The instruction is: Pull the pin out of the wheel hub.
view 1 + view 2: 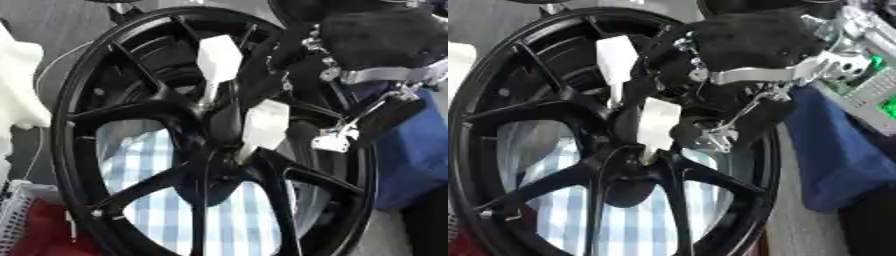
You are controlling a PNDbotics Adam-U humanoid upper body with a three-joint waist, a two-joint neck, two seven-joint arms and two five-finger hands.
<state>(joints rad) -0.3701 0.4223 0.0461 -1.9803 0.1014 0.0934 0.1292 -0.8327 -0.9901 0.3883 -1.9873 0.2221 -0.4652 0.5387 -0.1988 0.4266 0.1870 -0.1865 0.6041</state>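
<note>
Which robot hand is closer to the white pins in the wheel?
The right hand is closer, right beside the lower white pin at the wheel hub. The left hand isn't in view.

One black spoked alloy wheel hub [175,150], two white plastic-headed pins [219,62] in it, one black robot hand [754,45].

**Lighting and picture quality**

Even, diffuse light, fairly bright. The black wheel hub [210,150] reads as near-solid dark with faint sheen along its rim. White pins [219,60] above its centre look overexposed, detail lost. Both views are soft throughout; edges right of the hub smear, possibly from motion.
</note>
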